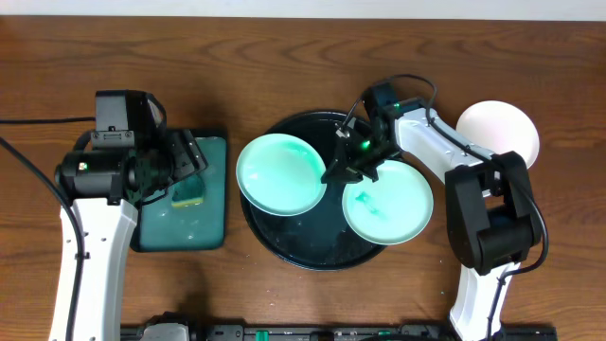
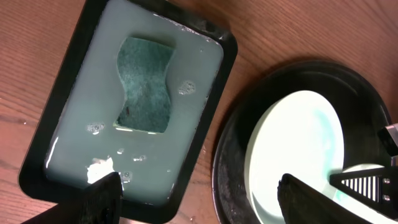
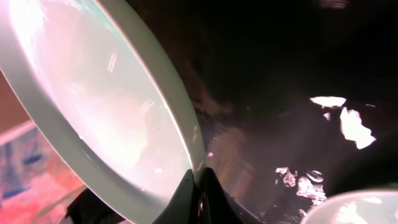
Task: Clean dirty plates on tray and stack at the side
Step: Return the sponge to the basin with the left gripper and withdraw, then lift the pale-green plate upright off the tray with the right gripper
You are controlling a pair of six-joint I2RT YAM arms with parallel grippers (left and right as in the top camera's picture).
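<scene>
We've got the left gripper spread wide, sponge lying upper left of it, long axis running up-frame; right gripper pinches the rim of the mint plate

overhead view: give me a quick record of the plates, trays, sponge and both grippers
left plate: pale mint green round plate, overhanging the left rim of the large round black tray
right plate: second mint plate, teal smears, on the tray's right side
white plate: round white plate, on the table right of the tray
sponge: green sponge, lying in soapy water in the rectangular black tray
left gripper: open, empty
right gripper: shut on the left plate's right rim
</scene>
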